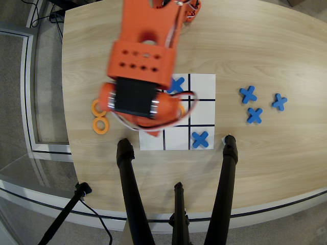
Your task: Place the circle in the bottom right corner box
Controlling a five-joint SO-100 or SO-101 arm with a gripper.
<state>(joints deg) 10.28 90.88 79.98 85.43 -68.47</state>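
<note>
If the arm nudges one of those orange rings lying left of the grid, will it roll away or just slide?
Probably slide. The orange ring lies flat on the smooth wooden table, so rolling seems unlikely unless it gets tipped onto its edge. It looks thin, rigid and light, so a small push should shift it easily, perhaps into its neighbour.

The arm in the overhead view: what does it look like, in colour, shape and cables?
The arm is bright orange plastic, built of boxy blocks. One face has two rows of small round holes. A black rectangular motor sits at the wrist, with thin white and red cables looping around it. The gripper fingers are not visible.
</note>
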